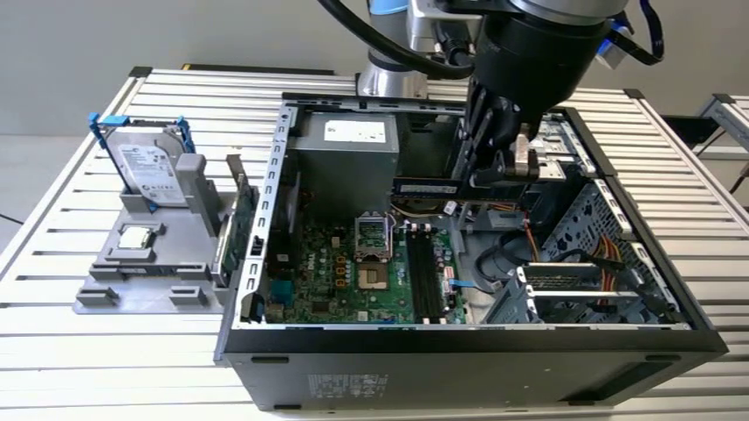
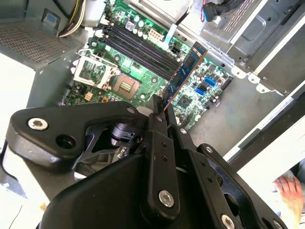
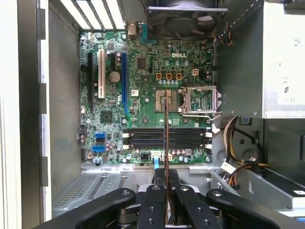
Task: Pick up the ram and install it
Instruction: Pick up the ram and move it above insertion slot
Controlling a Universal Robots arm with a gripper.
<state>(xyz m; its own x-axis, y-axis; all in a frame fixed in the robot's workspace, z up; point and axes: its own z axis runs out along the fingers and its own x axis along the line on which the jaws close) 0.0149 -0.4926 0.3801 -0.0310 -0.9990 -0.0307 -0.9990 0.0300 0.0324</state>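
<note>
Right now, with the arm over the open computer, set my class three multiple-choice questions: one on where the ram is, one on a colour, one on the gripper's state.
1. Where is the ram?
A. lying on the floor
B. in the gripper, above the motherboard
C. plugged in, fully seated

2. What colour is the motherboard?
A. green
B. red
C. white

3. How is the gripper?
A. open and empty
B. shut on the ram
C. open around the ram

Answers:
1 B: in both wrist views the strip juts from the gripper over the board, and the slots are bare.
2 A: the board is green in the first wrist view.
3 B: the gripper pinches the strip's end.
</note>
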